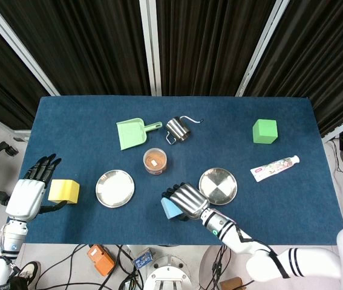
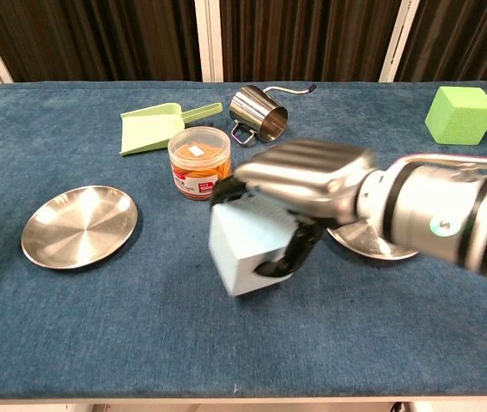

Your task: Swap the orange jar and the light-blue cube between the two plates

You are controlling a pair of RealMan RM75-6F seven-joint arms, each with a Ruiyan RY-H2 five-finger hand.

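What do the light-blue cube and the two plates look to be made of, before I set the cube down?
Light-blue cube: probably foam or soft plastic; matte, no glare, held by the right robot hand.
Left plate and right plate: likely stainless steel; shiny silver surfaces with reflections and raised rims.

Table (image 1: 86, 115) covered in dark blue cloth, seen from above. Resting directly on it: two round steel plates (image 1: 115, 188) (image 1: 218, 185) toward the near edge, well apart; orange jar (image 1: 155, 161) between and behind them; green dustpan (image 1: 132, 133) and small steel pitcher (image 1: 177, 128) farther back; green cube (image 1: 264, 131) at far right; toothpaste tube (image 1: 274, 167) nearer; yellow cube (image 1: 63, 191) at left edge.
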